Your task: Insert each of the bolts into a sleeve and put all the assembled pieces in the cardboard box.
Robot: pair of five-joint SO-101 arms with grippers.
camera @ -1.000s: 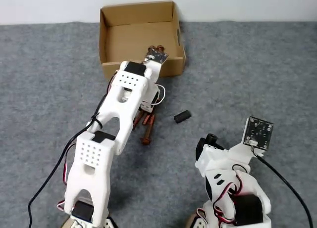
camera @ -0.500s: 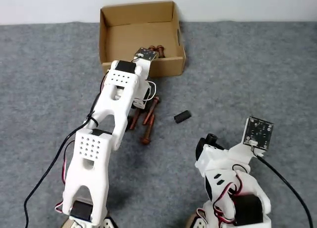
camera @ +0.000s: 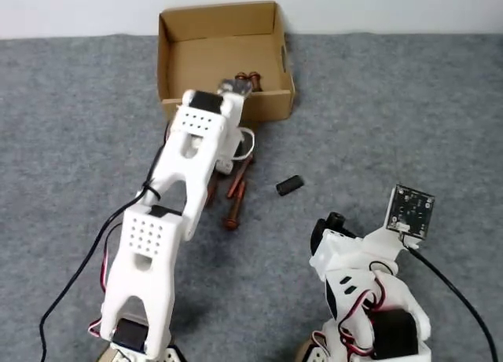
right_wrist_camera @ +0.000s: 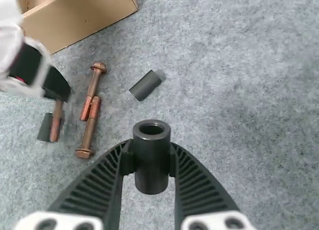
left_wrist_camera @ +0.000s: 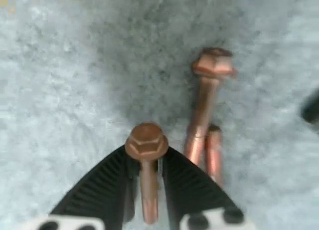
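My left gripper (left_wrist_camera: 145, 155) is shut on a copper bolt (left_wrist_camera: 146, 140), held just above the grey carpet. Two more copper bolts (left_wrist_camera: 203, 108) lie side by side close by. In the right wrist view the left gripper (right_wrist_camera: 50, 122) sits beside these loose bolts (right_wrist_camera: 89, 117). My right gripper (right_wrist_camera: 151, 151) is shut on a black sleeve (right_wrist_camera: 151, 165), its bore facing up. A second black sleeve (camera: 289, 184) lies on the carpet between the arms. The cardboard box (camera: 224, 107) stands at the back, with assembled pieces (camera: 249, 78) in its near right corner.
The left arm (camera: 196, 142) stretches from the table's front edge to just short of the box and covers part of the bolt pile (camera: 235, 195). The right arm (camera: 365, 279) is folded at the front right. Grey carpet lies open to the right.
The left arm's wrist swung a little to the left, uncovering more of the loose bolts beside it. The right arm has stayed still with its sleeve.
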